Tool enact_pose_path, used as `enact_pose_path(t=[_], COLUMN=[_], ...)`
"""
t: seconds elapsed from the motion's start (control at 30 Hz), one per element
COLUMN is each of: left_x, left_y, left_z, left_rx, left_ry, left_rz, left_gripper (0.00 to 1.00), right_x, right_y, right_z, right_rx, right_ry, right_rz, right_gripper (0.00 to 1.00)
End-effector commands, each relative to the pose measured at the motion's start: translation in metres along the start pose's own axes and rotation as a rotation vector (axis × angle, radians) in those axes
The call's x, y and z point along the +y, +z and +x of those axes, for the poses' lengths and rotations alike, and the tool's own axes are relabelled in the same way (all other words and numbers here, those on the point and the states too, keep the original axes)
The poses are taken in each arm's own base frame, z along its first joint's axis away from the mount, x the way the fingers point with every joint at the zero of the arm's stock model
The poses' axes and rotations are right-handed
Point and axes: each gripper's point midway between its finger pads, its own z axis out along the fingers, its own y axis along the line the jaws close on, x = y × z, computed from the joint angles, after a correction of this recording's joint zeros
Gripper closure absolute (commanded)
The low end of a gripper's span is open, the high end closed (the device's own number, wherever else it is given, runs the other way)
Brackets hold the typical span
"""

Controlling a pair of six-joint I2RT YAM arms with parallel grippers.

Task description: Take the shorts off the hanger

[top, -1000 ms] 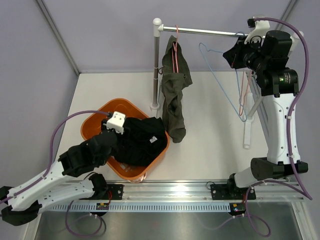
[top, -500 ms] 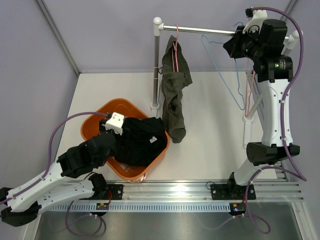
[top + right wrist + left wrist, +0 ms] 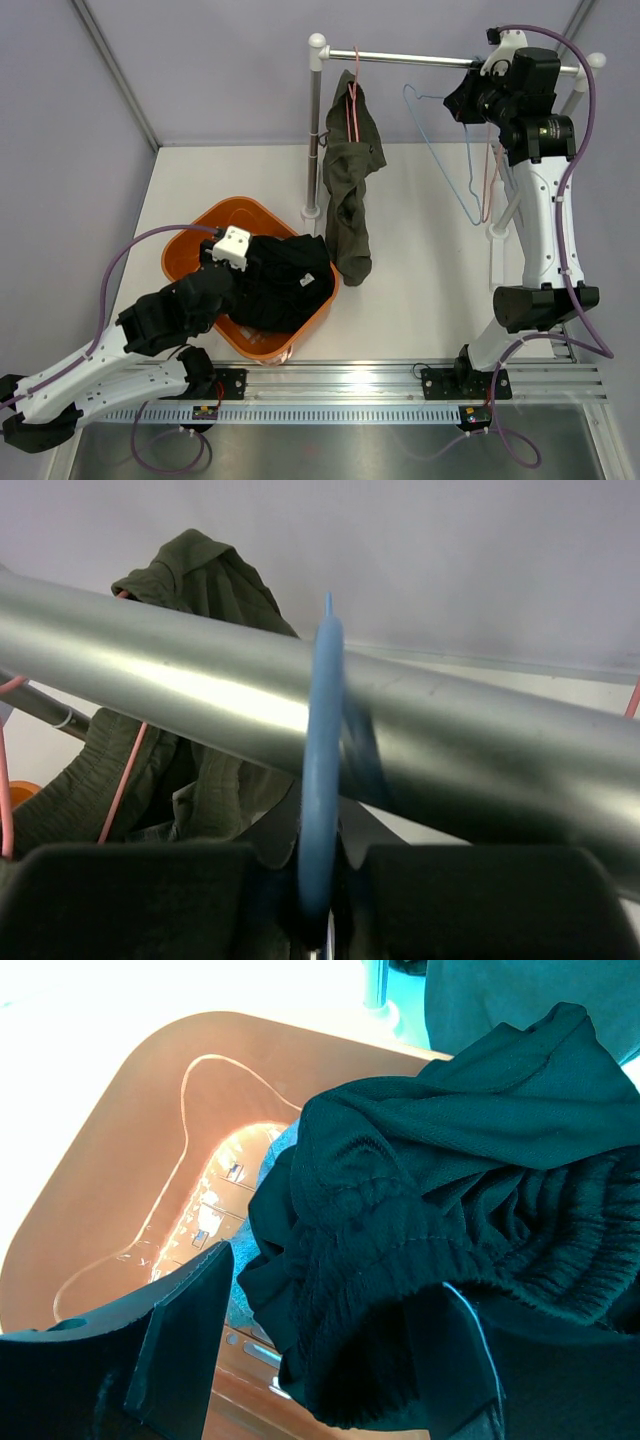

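Note:
Black shorts (image 3: 290, 285) lie bunched in the orange basket (image 3: 190, 240). My left gripper (image 3: 260, 272) is open over them; in the left wrist view its jaws (image 3: 335, 1270) stand wide apart with a fold of the black shorts (image 3: 450, 1160) between them. My right gripper (image 3: 470, 95) is shut on the hook of an empty blue hanger (image 3: 445, 150), held at the metal rail (image 3: 420, 60). In the right wrist view the blue hook (image 3: 320, 740) crosses the rail (image 3: 200, 680) above the gripper (image 3: 320, 865). Olive-green shorts (image 3: 350, 170) hang on a pink hanger at the rail's left end.
The rack's left post (image 3: 312, 130) stands just behind the basket (image 3: 120, 1160). A second pink hanger (image 3: 488, 170) hangs by the right post. The olive shorts (image 3: 190, 580) show behind the rail. An aluminium rail runs along the table's near edge (image 3: 340, 375).
My right arm has lowered the blue hanger, bringing its hook to the rail. The left arm and the black shorts have not moved.

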Motion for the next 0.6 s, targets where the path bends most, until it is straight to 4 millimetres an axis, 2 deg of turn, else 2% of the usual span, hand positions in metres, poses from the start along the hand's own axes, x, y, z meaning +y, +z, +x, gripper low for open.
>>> enact_pose_path(t=[0.0, 0.07, 0.1, 0.17, 0.33, 0.43, 0.5, 0.57], left_x=[-0.002, -0.002, -0.002, -0.002, -0.001, -0.001, -0.001, -0.001], left_y=[0.002, 0.002, 0.002, 0.002, 0.002, 0.002, 0.002, 0.002], left_z=[-0.007, -0.006, -0.007, -0.007, -0.006, -0.006, -0.006, -0.006], left_rx=[-0.024, -0.023, -0.026, -0.024, -0.022, -0.023, -0.021, -0.021], left_ry=[-0.012, -0.011, -0.014, -0.012, -0.013, -0.015, -0.014, -0.014], left_rz=[0.001, 0.003, 0.003, 0.003, 0.001, -0.002, -0.002, -0.002], left_gripper=[0.30, 0.30, 0.30, 0.30, 0.29, 0.28, 0.28, 0.28], right_x=[0.005, 0.005, 0.007, 0.006, 0.007, 0.008, 0.012, 0.016], right_y=[-0.026, -0.029, -0.035, -0.038, -0.066, -0.087, -0.105, -0.114], right_z=[-0.017, -0.015, -0.020, -0.020, -0.035, -0.045, -0.054, -0.058], right_rx=[-0.070, -0.072, -0.090, -0.095, -0.161, -0.215, -0.261, -0.284], right_ry=[0.014, 0.019, 0.020, 0.026, 0.029, 0.038, 0.043, 0.047], right_rz=[0.016, 0.019, 0.018, 0.031, 0.071, 0.098, 0.104, 0.095], right_gripper=[0.85, 0.80, 0.75, 0.69, 0.53, 0.48, 0.46, 0.46])
